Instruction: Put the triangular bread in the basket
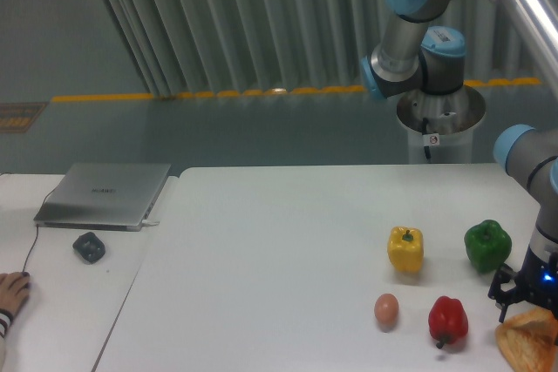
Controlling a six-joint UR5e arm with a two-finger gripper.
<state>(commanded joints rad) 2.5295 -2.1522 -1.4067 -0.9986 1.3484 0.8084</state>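
The bread (529, 341) lies at the worktop's (279, 250) far lower-right corner, about 4 o'clock from the middle of the surface, partly cut off by the frame edge. It is golden-orange and flaky, with a paler, crusty upper edge and a rough wedge shape, its point turned toward 9 o'clock.

The claw (527, 300) hangs right at the bread's top edge, at 12 o'clock from it; one dark finger (503, 295) shows just off the pastry's left corner. The rest is cut off, but the claw is spread, not closed on the bread.

A red pepper (448, 321) stands at 9 o'clock from the bread, with a tan egg (386, 308) beyond it. A green pepper (487, 245) sits at 11 o'clock from the claw, and a yellow pepper (405, 248) stands to its left. No basket is visible.
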